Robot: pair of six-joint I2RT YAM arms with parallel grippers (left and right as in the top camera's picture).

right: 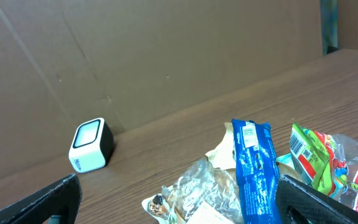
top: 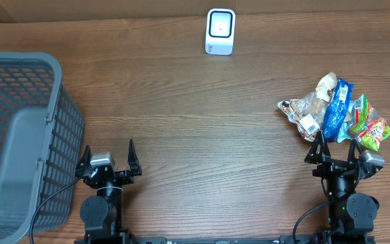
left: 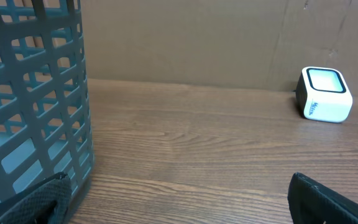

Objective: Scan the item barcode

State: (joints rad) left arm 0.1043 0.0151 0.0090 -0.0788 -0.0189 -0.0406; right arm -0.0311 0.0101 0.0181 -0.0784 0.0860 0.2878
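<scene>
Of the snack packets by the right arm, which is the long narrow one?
The blue packet, in the middle, between the clear packet and the green-and-red packet.

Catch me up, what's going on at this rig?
Nothing is being handled yet. The left end effector and right end effector both sit open at the near edge. The right one is just short of the snack packets; the white scanner stands at the far edge, the grey basket on the left.
</scene>
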